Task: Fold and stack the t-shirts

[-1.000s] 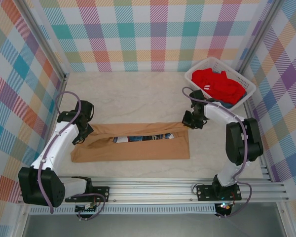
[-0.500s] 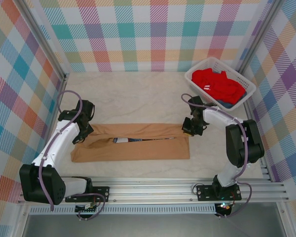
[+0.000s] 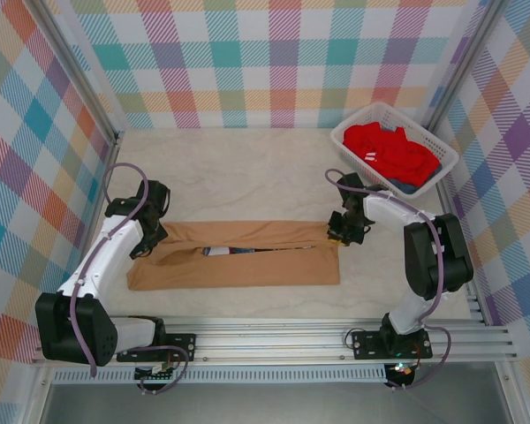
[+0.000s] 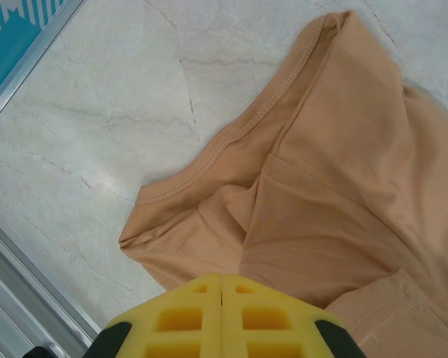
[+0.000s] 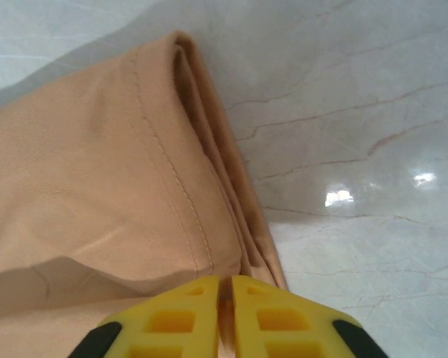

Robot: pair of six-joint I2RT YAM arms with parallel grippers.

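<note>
Though only by a slit, has parted at the right gripper [image 5: 225, 282] since a second ago, with the far flap of the tan-orange t-shirt [image 3: 247, 269] now laid flat across mid-frame. Cannot tell whether cloth is still nipped there. Reads as the lengthwise fold done. Stays pressed together at the left gripper [image 4: 222, 280]. Leaves the red t-shirt [image 3: 384, 146] heaped in the basket [image 3: 382, 108], upper right. Hides nearly all the print.

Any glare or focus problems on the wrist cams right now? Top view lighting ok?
Right wrist: two small glare spots on the table; the stitching on the tan-orange t-shirt is sharp; the yellow fingers look slightly soft at the bottom edge. Left wrist: one faint sheen on the table, hem stitching crisp. Top external: even light, soft shadows beside the arms, no blown highlights.
</note>
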